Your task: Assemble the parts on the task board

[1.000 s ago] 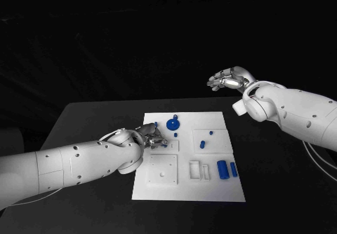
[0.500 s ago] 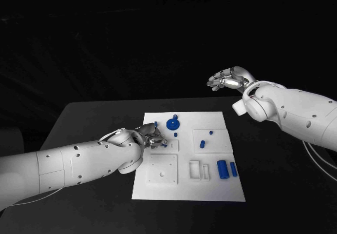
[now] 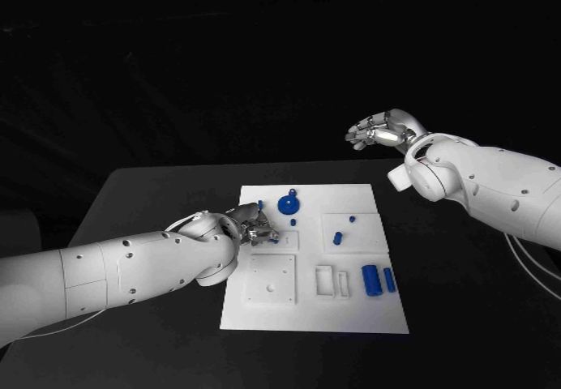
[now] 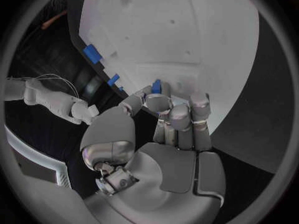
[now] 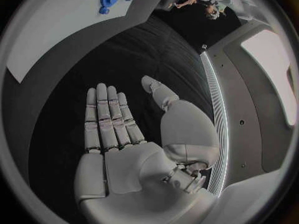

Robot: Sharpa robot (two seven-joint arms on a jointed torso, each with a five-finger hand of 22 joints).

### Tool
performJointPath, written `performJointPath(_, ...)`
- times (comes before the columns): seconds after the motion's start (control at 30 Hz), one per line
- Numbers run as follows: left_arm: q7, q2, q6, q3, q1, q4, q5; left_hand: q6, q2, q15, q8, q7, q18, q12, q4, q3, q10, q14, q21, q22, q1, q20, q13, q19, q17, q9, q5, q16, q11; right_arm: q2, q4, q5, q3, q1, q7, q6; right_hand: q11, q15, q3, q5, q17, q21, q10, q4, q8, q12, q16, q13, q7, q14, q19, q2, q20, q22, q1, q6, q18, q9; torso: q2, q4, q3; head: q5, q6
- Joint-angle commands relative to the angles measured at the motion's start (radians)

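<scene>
The room is dark all around, and the white task board and white arms look bright against the black table. The two wrist pictures are round with dark rims, and straight edges bend in them. Shiny spots glint on the silver left hand.

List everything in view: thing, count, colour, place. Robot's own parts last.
Table: one, black, under everything.
Task board: one, white, mid-table.
Gear-shaped part: one, blue, board's far end.
Small pegs: two, blue, board's right middle.
Cylinder parts: two, blue, side by side near the board's right edge.
Small part: one, blue, pinched at the left robot hand's fingertips.
Left robot hand: silver, over the board's left side.
Right robot hand: silver, raised beyond the table, holding nothing.
</scene>
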Motion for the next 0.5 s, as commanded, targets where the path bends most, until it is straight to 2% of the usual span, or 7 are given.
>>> performJointPath(0.03,-0.004,-0.001,0.048,-0.005,-0.006,0.000,0.000,0.169,-0.004,-0.049,0.017,-0.078,0.019,0.000,-0.004,0.010,-0.030,0.037,0.004,0.004,0.012,-0.091,-0.001,-0.004,-0.002,-0.002,0.002,0.005,-0.025,0.001,0.000,0.007,0.001,0.000,0.006,0.007,0.001,0.007,-0.006,0.005,-0.002,-0.006,0.007,0.000,0.006,-0.006,-0.006,-0.002,0.003,-0.002,0.000,0.002,0.006,-0.001,-0.007,-0.002,0.014,-0.002,0.000,0.0003,-0.0002,0.001,-0.001)
performJointPath(0.5,-0.006,-0.001,0.061,-0.005,-0.007,0.001,0.001,0.169,-0.021,-0.049,0.020,-0.078,0.019,0.001,-0.001,0.004,-0.030,0.036,0.004,0.003,0.029,-0.090,-0.002,-0.003,-0.005,-0.006,-0.010,0.007,-0.025,0.001,0.000,0.023,0.001,0.000,0.008,0.012,0.002,0.008,-0.009,0.008,-0.004,-0.009,0.007,0.003,0.006,-0.009,-0.009,-0.008,0.004,-0.005,-0.003,0.008,0.008,-0.003,-0.016,-0.003,0.016,-0.005,0.001,0.0007,0.0003,0.000,-0.001)
